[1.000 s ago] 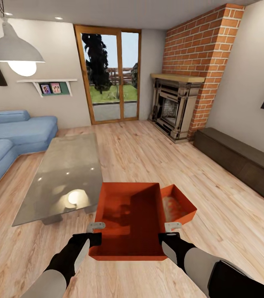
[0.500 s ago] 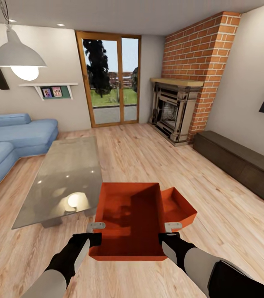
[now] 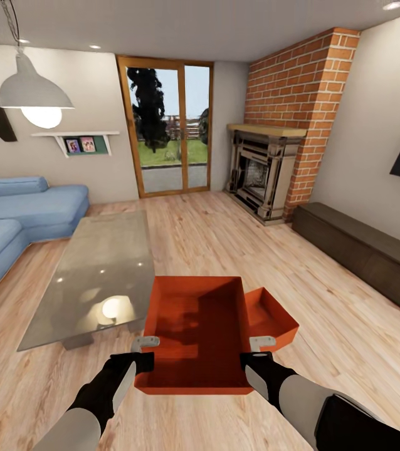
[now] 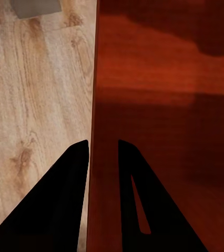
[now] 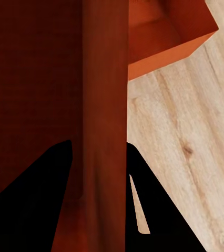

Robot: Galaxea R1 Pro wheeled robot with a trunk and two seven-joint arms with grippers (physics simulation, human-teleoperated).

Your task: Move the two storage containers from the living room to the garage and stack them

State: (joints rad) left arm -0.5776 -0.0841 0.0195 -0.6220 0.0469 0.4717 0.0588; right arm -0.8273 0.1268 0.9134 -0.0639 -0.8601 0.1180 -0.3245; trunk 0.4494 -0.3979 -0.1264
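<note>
A big orange-red open-topped ribbed bin (image 3: 197,338) hangs in the air between the two arms. The left end effector (image 3: 145,343) pinches its left wall and the right end effector (image 3: 262,342) pinches its right wall. A second matching orange-red bin (image 3: 272,319) sits on the light wood plank floor (image 3: 325,300), just past the right end effector. A glass-topped table (image 3: 100,269) stands ahead of the left end effector.

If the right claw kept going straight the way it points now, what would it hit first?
The right claw already straddles the side wall of the held container, so it would only slide along that wall. Beyond it lies the second container, likely next, though depth is unclear.
</note>
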